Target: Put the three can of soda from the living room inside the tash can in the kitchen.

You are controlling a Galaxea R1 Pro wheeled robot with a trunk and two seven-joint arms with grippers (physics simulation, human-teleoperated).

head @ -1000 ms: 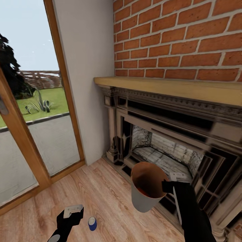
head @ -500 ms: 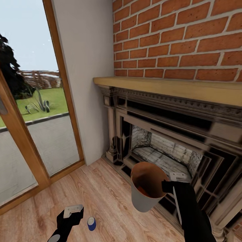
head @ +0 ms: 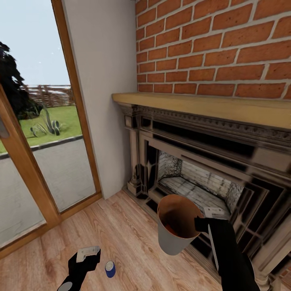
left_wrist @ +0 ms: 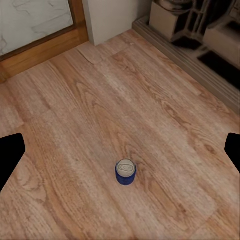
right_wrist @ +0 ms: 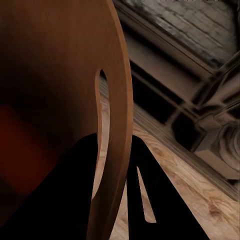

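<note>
I'm hovering my left end effector [left_wrist: 120,150], fingers spread wide, above the blue soda can [left_wrist: 125,172] upright on the floor; right end effector [head: 201,223] is gripping the trash can [head: 174,232]. Best to center, then descend straight.

The black left gripper [head: 89,255] hangs low, its fingers spread wide apart. The black right gripper [head: 199,223] seems clamped on the white-grey tapered bin's [head: 171,242] rim.

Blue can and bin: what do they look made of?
Blue can: seemingly painted metal, judging by its silver top with a pull tab. Bin: matte white-grey outside, brown inside; the thin curved wall suggests plastic or coated metal, but I cannot tell. Right gripper grips its rim.
</note>
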